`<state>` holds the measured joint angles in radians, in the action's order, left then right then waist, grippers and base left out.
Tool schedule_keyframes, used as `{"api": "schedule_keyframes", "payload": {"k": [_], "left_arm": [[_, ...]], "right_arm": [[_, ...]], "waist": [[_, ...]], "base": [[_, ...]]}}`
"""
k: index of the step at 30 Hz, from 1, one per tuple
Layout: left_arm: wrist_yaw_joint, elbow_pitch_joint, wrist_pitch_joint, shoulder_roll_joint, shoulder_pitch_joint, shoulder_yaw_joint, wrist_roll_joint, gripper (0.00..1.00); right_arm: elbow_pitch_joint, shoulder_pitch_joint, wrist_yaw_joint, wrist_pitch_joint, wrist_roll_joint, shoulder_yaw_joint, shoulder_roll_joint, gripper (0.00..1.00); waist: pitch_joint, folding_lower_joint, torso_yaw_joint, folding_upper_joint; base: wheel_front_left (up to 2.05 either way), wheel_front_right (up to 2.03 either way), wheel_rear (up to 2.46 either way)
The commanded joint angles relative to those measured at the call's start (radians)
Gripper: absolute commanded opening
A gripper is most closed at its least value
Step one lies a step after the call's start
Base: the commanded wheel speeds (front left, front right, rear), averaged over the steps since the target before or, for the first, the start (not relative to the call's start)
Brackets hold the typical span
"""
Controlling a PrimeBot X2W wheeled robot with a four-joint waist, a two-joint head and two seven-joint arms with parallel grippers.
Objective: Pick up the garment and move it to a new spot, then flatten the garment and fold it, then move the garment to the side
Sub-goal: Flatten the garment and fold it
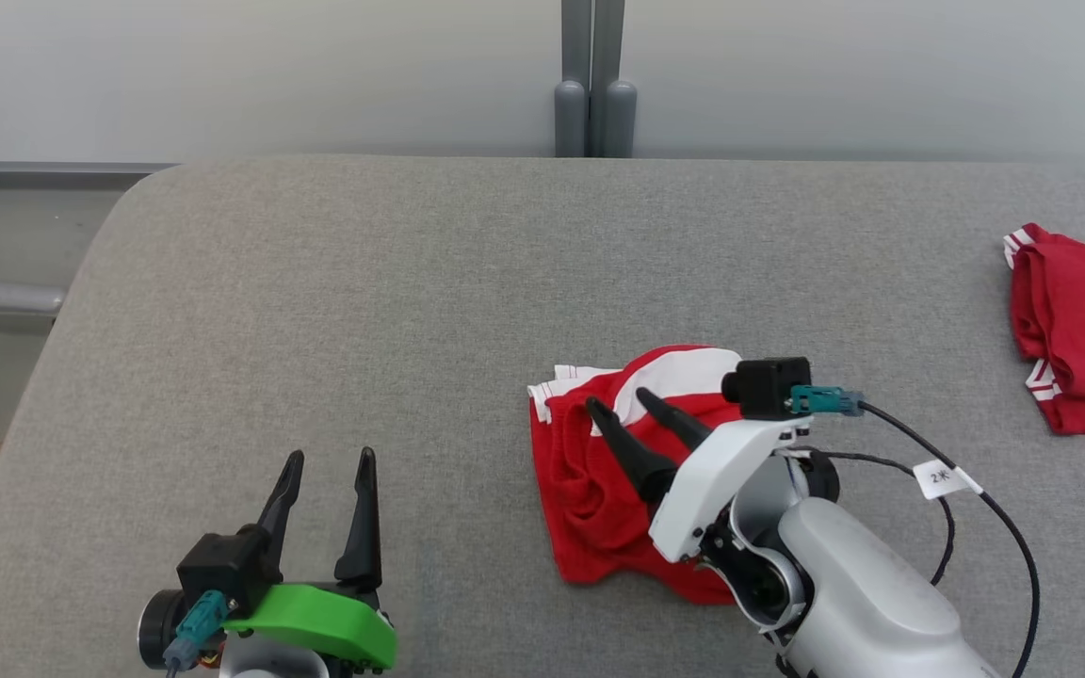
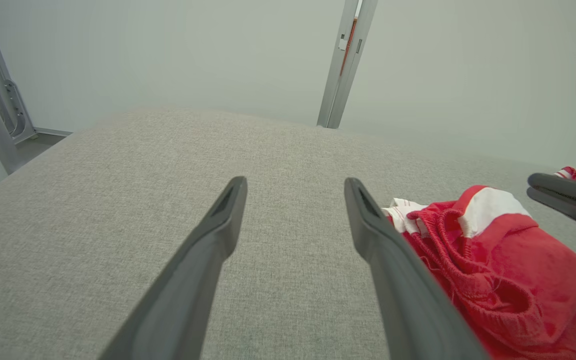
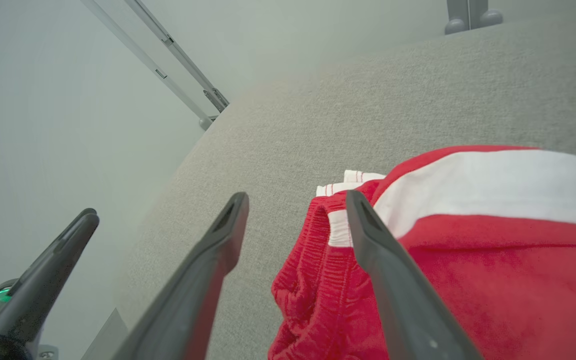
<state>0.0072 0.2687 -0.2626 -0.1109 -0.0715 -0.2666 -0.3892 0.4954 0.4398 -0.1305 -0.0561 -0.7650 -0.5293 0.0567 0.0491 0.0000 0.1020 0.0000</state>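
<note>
The garment [image 1: 580, 499] is a pair of red shorts with white trim, lying bunched and folded on the grey table [image 1: 411, 282], right of centre. My right gripper [image 1: 616, 399] hovers over its upper left part, open, with nothing between the fingers. The right wrist view shows the gripper [image 3: 296, 197] spread above the elastic waistband of the garment [image 3: 493, 250]. My left gripper [image 1: 331, 455] stands open over bare table at the lower left, well apart from the garment. In the left wrist view that gripper [image 2: 294, 181] points across the table, with the garment [image 2: 518, 270] to its right.
A second red garment with white stripes [image 1: 1079, 339] lies folded at the table's right edge. The table's rounded left edge [image 1: 62, 311] drops to the floor. A grey post [image 1: 592, 85] stands behind the table's far edge.
</note>
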Motion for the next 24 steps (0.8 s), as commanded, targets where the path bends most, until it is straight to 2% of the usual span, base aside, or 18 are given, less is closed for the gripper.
{"api": "schedule_keyframes", "payload": {"k": [1, 10, 15, 18, 24], "left_arm": [[-0.004, -0.003, -0.003, 0.001, 0.01, 0.0, 0.005, 1.0], [0.006, -0.02, -0.003, -0.002, 0.015, 0.003, 0.016, 1.0], [0.012, -0.032, -0.003, -0.011, 0.028, 0.013, 0.012, 1.0], [0.021, -0.048, -0.003, -0.012, 0.046, 0.026, 0.012, 1.0], [0.04, -0.082, -0.003, -0.004, 0.1, 0.062, 0.008, 1.0]], "right_arm": [[0.002, -0.001, 0.0, 0.043, 0.032, 0.016, 0.017, 1.0], [0.028, -0.051, 0.0, 0.287, 0.275, 0.201, 0.052, 1.0], [-0.047, -0.112, 0.0, 0.32, 0.427, 0.327, 0.042, 1.0], [-0.134, -0.165, 0.0, 0.321, 0.496, 0.398, 0.026, 1.0], [-0.284, -0.293, 0.0, 0.321, 0.585, 0.458, 0.003, 1.0]], "waist": [[-0.011, 0.0, -0.014, 0.0], [-0.048, 0.0, -0.073, 0.0], [-0.06, 0.0, -0.099, 0.0], [-0.064, 0.0, -0.108, 0.0], [-0.073, 0.0, -0.111, 0.0]], "base": [[0.0, 0.0, 0.0], [0.0, 0.0, 0.0], [0.0, 0.0, 0.0], [0.0, 0.0, 0.0], [0.0, 0.0, 0.0]]}}
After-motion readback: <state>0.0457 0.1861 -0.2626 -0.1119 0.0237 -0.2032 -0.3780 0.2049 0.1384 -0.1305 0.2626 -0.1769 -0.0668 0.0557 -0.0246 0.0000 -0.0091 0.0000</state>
